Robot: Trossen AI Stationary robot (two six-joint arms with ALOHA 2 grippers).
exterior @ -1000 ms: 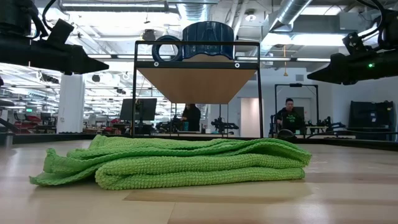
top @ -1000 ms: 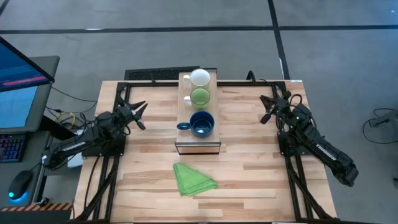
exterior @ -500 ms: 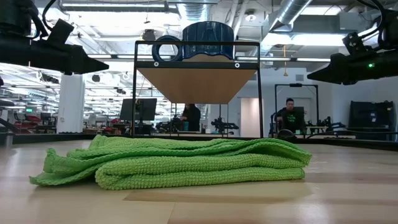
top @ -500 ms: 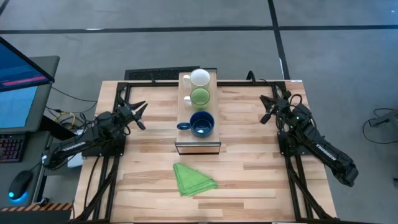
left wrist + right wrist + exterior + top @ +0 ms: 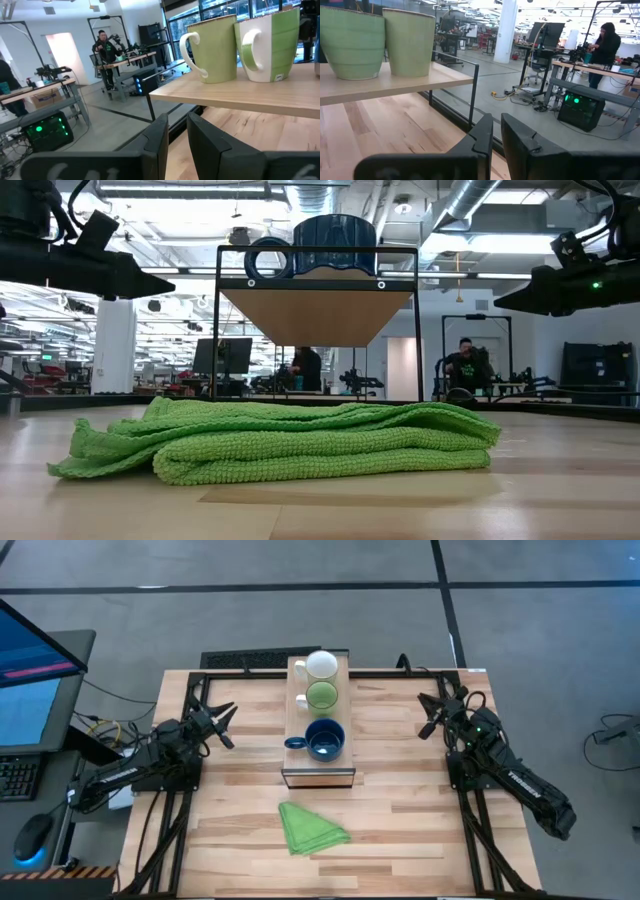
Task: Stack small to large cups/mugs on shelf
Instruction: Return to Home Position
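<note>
The light-wood shelf (image 5: 347, 720) stands mid-table, running near to far. On its flat top, three mugs stand upright on their bases in a row: the green one with a white inside (image 5: 321, 665) farthest, the light green one (image 5: 322, 695) in the middle, the dark blue one (image 5: 324, 739) nearest, which also shows in the low view (image 5: 335, 232). My left gripper (image 5: 226, 717) hovers left of the shelf, slightly open and empty. My right gripper (image 5: 428, 713) hovers right of it, slightly open and empty. Each wrist view shows two mugs on the shelf (image 5: 217, 50) (image 5: 352, 42).
A folded green cloth (image 5: 310, 827) lies on the slatted tabletop near the front edge, in front of the shelf's near end. Bare tabletop (image 5: 400, 790) lies on both sides of the shelf. People sit and stand in the room beyond the table (image 5: 462, 365).
</note>
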